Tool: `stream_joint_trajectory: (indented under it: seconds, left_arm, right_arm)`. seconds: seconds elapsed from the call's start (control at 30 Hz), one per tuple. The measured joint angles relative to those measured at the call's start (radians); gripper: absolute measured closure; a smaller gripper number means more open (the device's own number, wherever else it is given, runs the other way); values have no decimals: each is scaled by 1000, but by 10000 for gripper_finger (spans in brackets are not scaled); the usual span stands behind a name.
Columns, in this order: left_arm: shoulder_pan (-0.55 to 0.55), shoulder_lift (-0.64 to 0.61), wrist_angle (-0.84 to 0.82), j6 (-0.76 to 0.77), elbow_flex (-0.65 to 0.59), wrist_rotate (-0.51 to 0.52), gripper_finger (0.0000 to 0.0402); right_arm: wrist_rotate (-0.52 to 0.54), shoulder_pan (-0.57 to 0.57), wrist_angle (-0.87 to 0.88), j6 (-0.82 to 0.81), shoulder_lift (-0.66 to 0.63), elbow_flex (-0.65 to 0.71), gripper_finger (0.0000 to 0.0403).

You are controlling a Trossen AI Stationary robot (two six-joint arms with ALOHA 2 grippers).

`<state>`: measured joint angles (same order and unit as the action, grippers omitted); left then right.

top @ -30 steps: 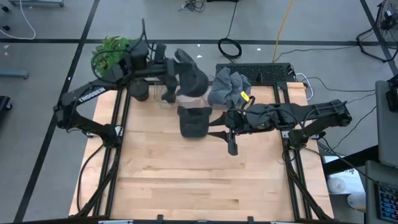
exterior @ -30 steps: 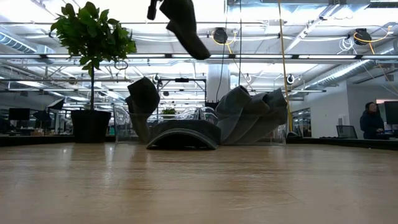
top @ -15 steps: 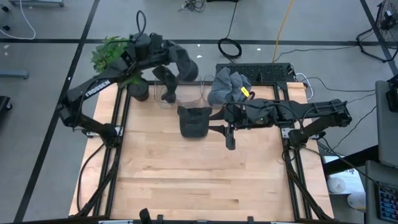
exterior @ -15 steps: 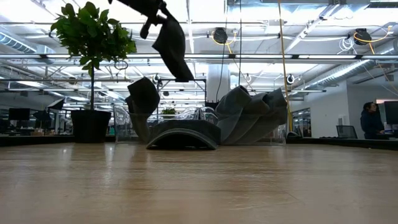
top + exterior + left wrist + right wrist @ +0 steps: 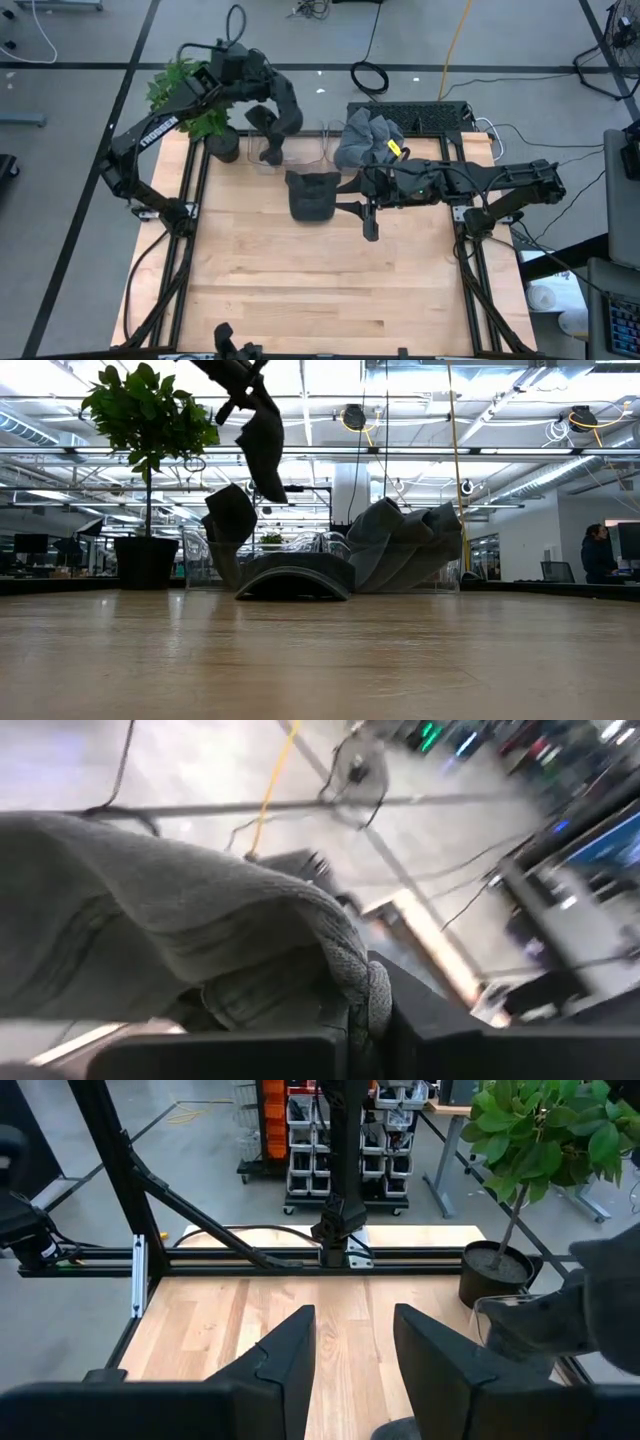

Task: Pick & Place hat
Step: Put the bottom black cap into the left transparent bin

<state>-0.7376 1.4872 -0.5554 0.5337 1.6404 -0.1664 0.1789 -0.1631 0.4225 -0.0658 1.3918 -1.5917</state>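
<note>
Above the table's far-left corner, our left gripper (image 5: 283, 103) pinches a dark grey knit hat (image 5: 287, 112), which hangs over a clear bin (image 5: 300, 152) beside the potted plant (image 5: 190, 85). We judge this the carrying step: keep the pinch firm, bring the hat over its drop spot, lower it, then release so it does not snag on the bin's rim. Our right gripper (image 5: 371, 218) waits over mid-table, fingers spread and empty. We count one hat in the air, one dark cap (image 5: 312, 194) flat on the table, one heap of grey hats (image 5: 365, 140) at the far edge, two bins and one plant.
</note>
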Motion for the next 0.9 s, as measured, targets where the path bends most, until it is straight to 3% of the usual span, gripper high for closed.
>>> stream_joint_trajectory:
  seconds: [0.3, 0.9]
  left_arm:
    - [21, 96, -131, -103, 28, 1, 385]
    - [33, 211, -321, -125, 28, 84, 385]
  right_arm:
    - [0, 0, 1, 2, 0, 0, 277]
    - [0, 0, 36, 0, 0, 0, 277]
